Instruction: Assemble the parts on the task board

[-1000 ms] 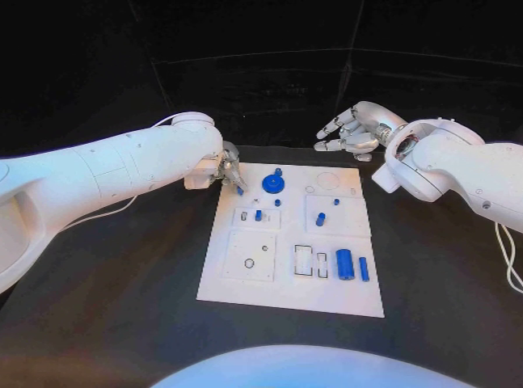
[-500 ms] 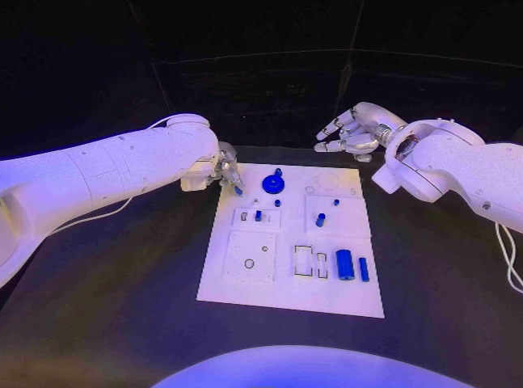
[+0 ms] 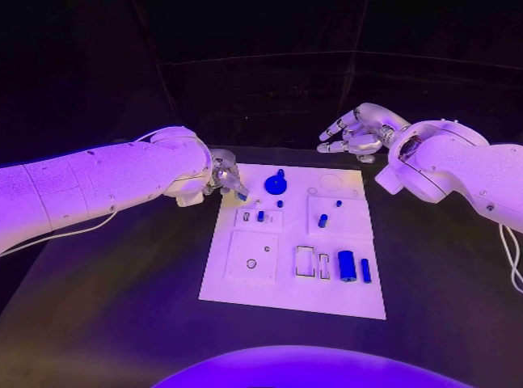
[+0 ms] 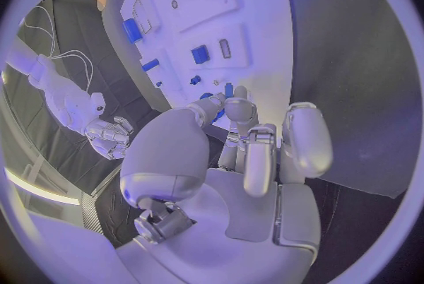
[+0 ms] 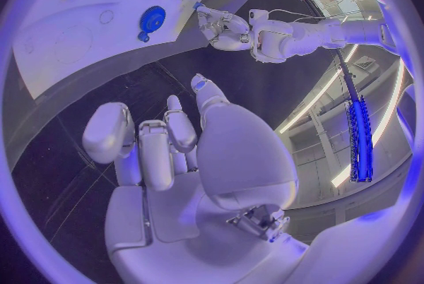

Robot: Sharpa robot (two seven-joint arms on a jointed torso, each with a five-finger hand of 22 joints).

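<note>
Roughly midway: several parts [image 3: 347,265] seated on task board [image 3: 287,301], outlines unfilled. Left hand [image 3: 224,179] at ten o'clock pinches small blue piece [image 3: 240,195]; right hand [image 3: 356,133] released, fingers apart, at one o'clock.

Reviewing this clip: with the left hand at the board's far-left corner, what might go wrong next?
1. The left hand pinches a small blue part at its fingertips; the hold looks slight, so it may slip.
2. Its fingers hover close to the blue gear and could nudge it.
3. The task board appears unclamped and might shift if pressed.
</note>
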